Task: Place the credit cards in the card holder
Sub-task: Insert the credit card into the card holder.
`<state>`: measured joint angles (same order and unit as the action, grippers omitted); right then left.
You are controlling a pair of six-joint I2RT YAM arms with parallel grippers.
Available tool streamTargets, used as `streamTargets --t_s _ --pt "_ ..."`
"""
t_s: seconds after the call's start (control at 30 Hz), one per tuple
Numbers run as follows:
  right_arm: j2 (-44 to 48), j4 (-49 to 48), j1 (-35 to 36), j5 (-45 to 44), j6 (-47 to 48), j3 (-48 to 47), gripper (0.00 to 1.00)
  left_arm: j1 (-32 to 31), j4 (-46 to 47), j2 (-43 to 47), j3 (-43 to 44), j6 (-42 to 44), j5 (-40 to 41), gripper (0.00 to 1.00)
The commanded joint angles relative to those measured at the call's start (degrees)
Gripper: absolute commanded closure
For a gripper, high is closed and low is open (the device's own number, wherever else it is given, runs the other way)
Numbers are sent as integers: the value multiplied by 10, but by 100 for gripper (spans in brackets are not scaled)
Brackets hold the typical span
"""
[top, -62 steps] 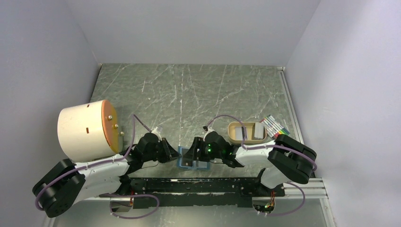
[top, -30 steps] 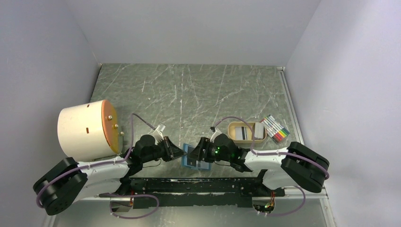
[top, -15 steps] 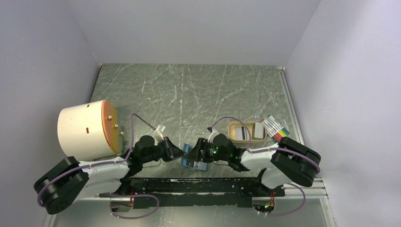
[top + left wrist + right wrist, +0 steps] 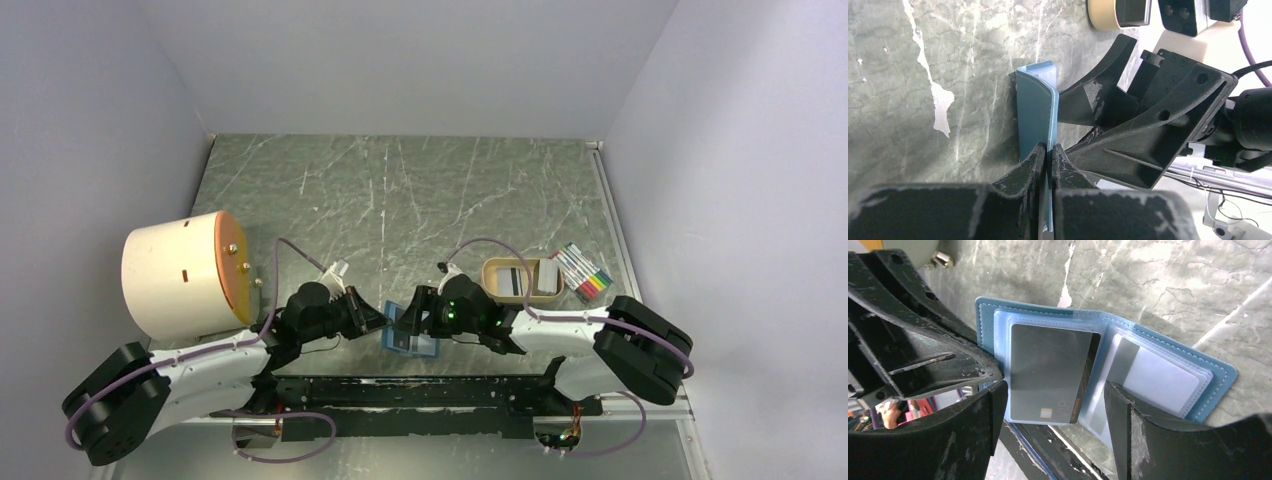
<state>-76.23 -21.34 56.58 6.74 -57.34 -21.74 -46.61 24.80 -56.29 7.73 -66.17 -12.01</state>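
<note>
Left gripper [image 4: 1048,150] pinches the light, floppy card holder [image 4: 1034,115] by its flap, a sound hold; right gripper [image 4: 1055,390] gapes over a stiff, probably slick credit card [image 4: 1048,365].

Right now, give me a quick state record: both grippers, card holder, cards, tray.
left gripper: shut on one cover of the card holder, standing it upright
right gripper: open, one finger on either side of the dark card
card holder: open on the table
dark card: flat on a clear sleeve; cannot tell if fully seated
tray: holds a striped card and a pale one
markers: just right of tray
</note>
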Motion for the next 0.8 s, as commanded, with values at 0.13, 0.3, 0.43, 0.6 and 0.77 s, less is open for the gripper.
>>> streamTargets --t_s 0.13,0.3,0.43,0.6,0.77 --pt "11 133 -1 -26 30 -59 29 -6 -45 -3 39 19 18 91" --pt "38 123 -1 -22 24 -56 46 -6 -62 4 43 16 27 91" --pt "36 95 7 -11 20 -59 48 -6 -84 24 51 16 41 91" --pt "-2 38 12 27 -10 -57 31 -7 -91 24 55 8 33 91" --pt "-37 -9 12 40 -17 -55 28 -8 -118 28 69 9 37 91"
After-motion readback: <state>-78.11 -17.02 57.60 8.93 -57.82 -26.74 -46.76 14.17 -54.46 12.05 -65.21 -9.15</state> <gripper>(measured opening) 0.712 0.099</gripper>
